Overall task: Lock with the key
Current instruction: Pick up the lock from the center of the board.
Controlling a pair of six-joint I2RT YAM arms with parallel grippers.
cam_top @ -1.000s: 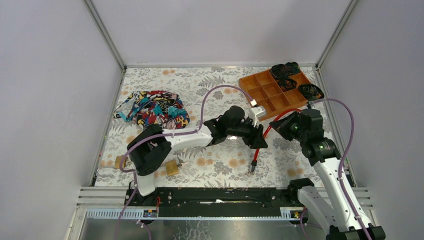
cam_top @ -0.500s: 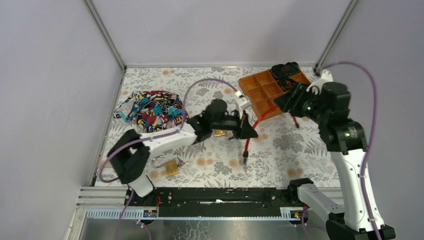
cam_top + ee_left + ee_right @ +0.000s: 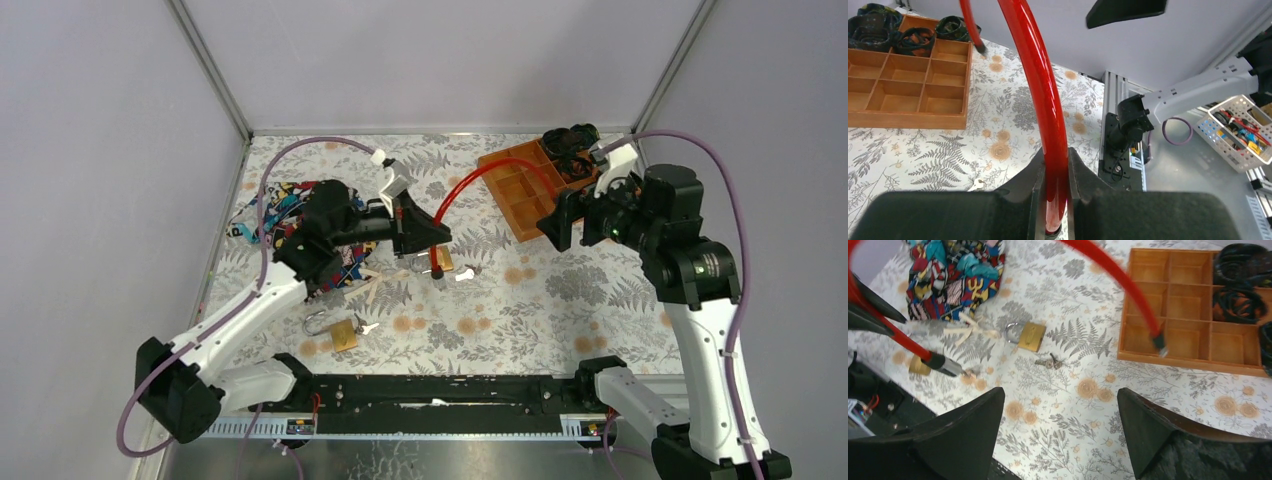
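A brass padlock [image 3: 446, 263] [image 3: 1030, 336] lies mid-table, its shackle pointing left, with a small key [image 3: 464, 273] [image 3: 1049, 361] [image 3: 977, 185] just right of it. My left gripper [image 3: 430, 242] [image 3: 1055, 160] hovers over them, shut on a red cable [image 3: 470, 185] [image 3: 1040, 85] near its black plug end. The cable arcs right toward the tray. My right gripper [image 3: 565, 225] [image 3: 1060, 392] hangs open and empty above the table, near the tray's front corner.
An orange compartment tray [image 3: 520, 190] [image 3: 1193, 362] stands back right, with black coiled items [image 3: 570, 140] in its far cells. A colourful cloth [image 3: 300, 215] lies back left. A second padlock [image 3: 343, 336] with a key [image 3: 368, 327] lies near the front edge.
My left gripper shut on the red cable and swung left with it. My right gripper opened, let the cable go, and rose toward the tray.
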